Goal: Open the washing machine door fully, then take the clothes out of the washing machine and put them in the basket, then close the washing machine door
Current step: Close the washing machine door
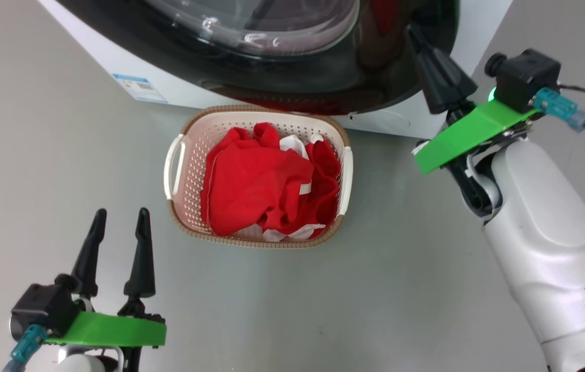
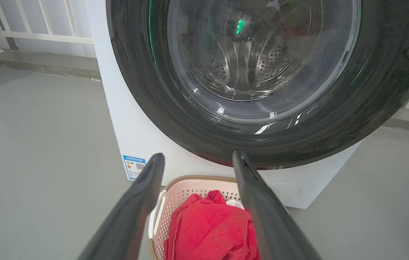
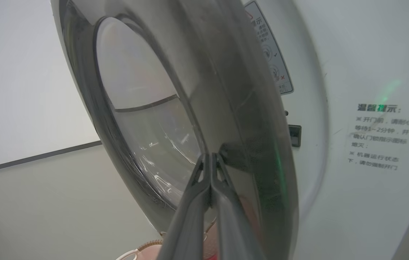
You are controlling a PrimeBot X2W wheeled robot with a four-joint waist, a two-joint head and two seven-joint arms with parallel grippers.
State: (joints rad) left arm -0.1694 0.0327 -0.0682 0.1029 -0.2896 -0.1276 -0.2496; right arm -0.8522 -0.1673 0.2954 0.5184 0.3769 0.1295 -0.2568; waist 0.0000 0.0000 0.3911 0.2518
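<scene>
The washing machine door [image 1: 323, 77], glossy black around a clear bowl, hangs over the far rim of the basket [image 1: 259, 240]. Red clothes [image 1: 256, 181] with white trim fill the basket on the floor in front of the washing machine [image 1: 117, 62]. My right gripper [image 1: 412, 30] is shut and empty, its tips against the door's right rim. In the right wrist view the shut right gripper [image 3: 210, 156] presses on the door's outer face [image 3: 237, 90], which stands a narrow gap off the white front [image 3: 352, 54]. My left gripper [image 1: 121, 214] is open and empty, low left of the basket.
In the left wrist view my open left gripper [image 2: 196, 157] points at the door [image 2: 175, 119], with the basket [image 2: 179, 195] and clothes [image 2: 208, 224] below it. Grey floor spreads on both sides. A white railing [image 2: 38, 36] runs behind at the left.
</scene>
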